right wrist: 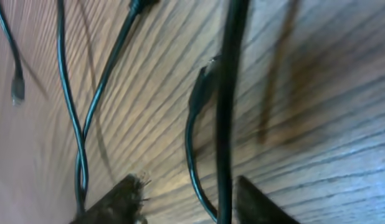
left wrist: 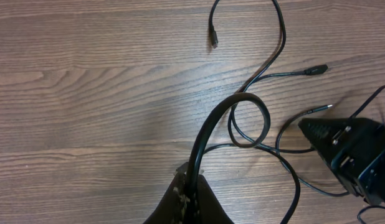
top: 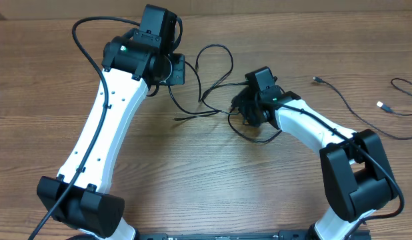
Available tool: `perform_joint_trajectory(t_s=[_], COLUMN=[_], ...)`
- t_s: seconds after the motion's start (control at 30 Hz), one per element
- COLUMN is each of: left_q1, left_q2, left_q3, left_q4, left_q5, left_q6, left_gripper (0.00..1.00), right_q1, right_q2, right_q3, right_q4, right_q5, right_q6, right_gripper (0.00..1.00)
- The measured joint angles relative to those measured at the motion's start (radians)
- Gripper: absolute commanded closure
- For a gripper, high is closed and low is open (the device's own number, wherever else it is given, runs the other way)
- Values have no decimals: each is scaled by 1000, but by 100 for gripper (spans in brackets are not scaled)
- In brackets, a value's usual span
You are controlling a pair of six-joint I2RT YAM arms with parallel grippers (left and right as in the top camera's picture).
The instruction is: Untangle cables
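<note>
Two grippers work at the tangle of black cables (top: 216, 80) near the middle of your wooden surface (top: 213, 180). Your left gripper (left wrist: 187, 186) is clamped on a black cable (left wrist: 208, 134) that rises from its tips and curls into a loop. Your right gripper (right wrist: 189, 196) has its jaws apart. One dark cable (right wrist: 225, 93) runs between them, closer to one finger, and thinner strands lie beside it. Well apart, toward the right edge, a thin cable (top: 339, 93) and a white-tipped cable (top: 386, 107) lie on their own.
</note>
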Motion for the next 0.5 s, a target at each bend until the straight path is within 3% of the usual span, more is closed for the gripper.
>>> perform_joint_trajectory(t_s=[0.2, 0.33, 0.5], left_q1=[0, 0, 0], left_q2=[0, 0, 0], left_q3=[0, 0, 0], left_q4=[0, 0, 0], left_q5=[0, 0, 0], left_q6=[0, 0, 0], left_gripper=[96, 96, 96], right_q1=[0, 0, -2], right_q2=[8, 8, 9], right_q3=[-2, -3, -2], right_q4=[54, 58, 58], right_q5=[14, 17, 18], right_q6=[13, -6, -148], right_gripper=[96, 96, 96])
